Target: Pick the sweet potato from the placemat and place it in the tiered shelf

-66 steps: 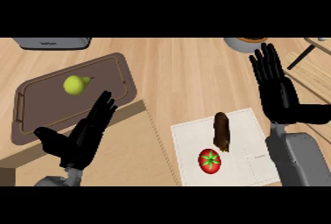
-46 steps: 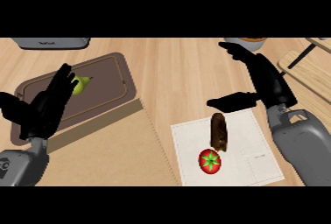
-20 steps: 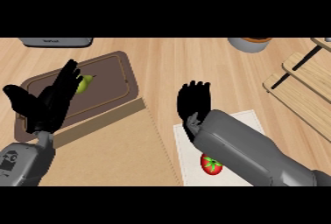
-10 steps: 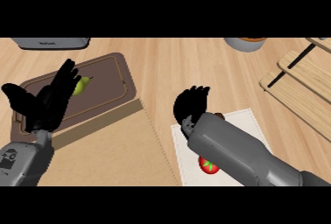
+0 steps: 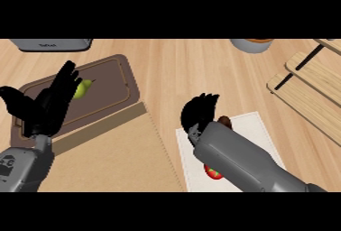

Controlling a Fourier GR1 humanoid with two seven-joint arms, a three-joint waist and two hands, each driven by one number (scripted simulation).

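Observation:
A white placemat (image 5: 256, 124) lies on the counter at the lower right. Only the dark brown end of the sweet potato (image 5: 224, 121) shows on it, just right of my right hand (image 5: 198, 112). That hand hangs over the mat's upper left corner with fingers curling downward, and my forearm hides the rest of the sweet potato. Whether the fingers touch it I cannot tell. A wooden tiered shelf (image 5: 311, 88) with black posts stands at the right edge. My left hand (image 5: 48, 104) rests open at the left, fingers up.
A red tomato (image 5: 213, 172) peeks from under my right forearm on the mat. A brown cutting board (image 5: 110, 88) at the left carries a green pear (image 5: 82, 88). A grey appliance (image 5: 50, 43) and a bowl (image 5: 252, 44) sit at the far edge.
My right hand has dropped lower over the mat's corner and its fingers have curled downward. The view has stayed nearly the same. The left hand has barely moved.

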